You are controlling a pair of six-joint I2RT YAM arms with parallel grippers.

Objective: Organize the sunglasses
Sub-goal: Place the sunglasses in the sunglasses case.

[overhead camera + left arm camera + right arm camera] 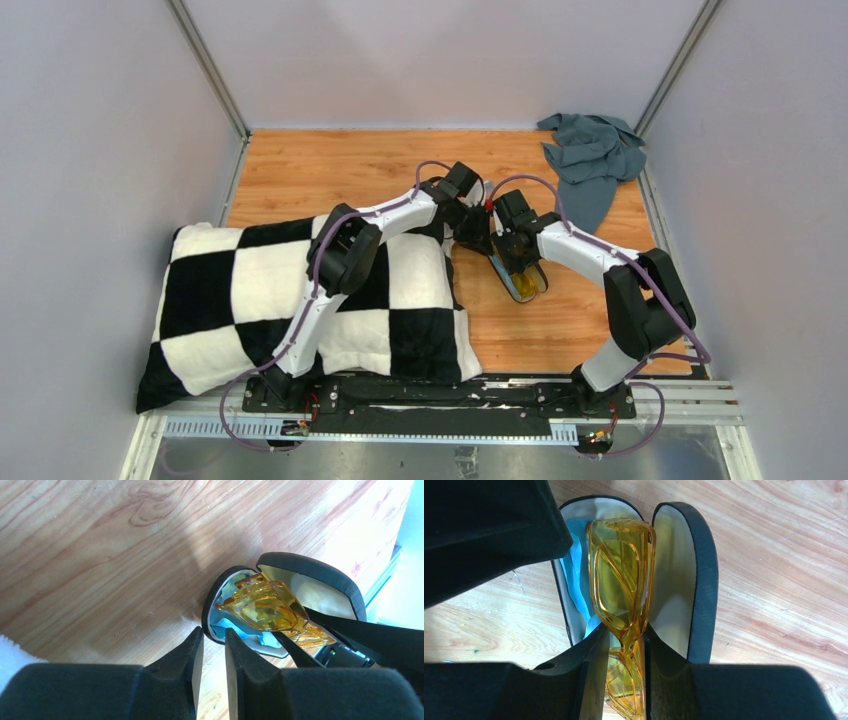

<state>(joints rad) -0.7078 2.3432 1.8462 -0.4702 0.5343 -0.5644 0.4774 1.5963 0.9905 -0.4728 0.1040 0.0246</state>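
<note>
The amber-orange sunglasses [621, 585] are folded and lie lengthwise over the open black case [701, 580], which has a beige lining. A light-blue cloth [574, 575] is tucked in the case under them. My right gripper [624, 632] is shut on the sunglasses at the nose bridge, both pads against the frame. In the top view the sunglasses [527, 283] sit mid-table under the right gripper [515, 262]. My left gripper [214, 632] is slightly open with the case's end rim [212, 615] between its tips. The sunglasses [265, 607] show beyond it.
A black-and-white checkered pillow [300, 290] covers the near left of the wooden table, under the left arm. A crumpled grey-blue cloth [592, 155] lies at the back right corner. Grey walls enclose the table on three sides.
</note>
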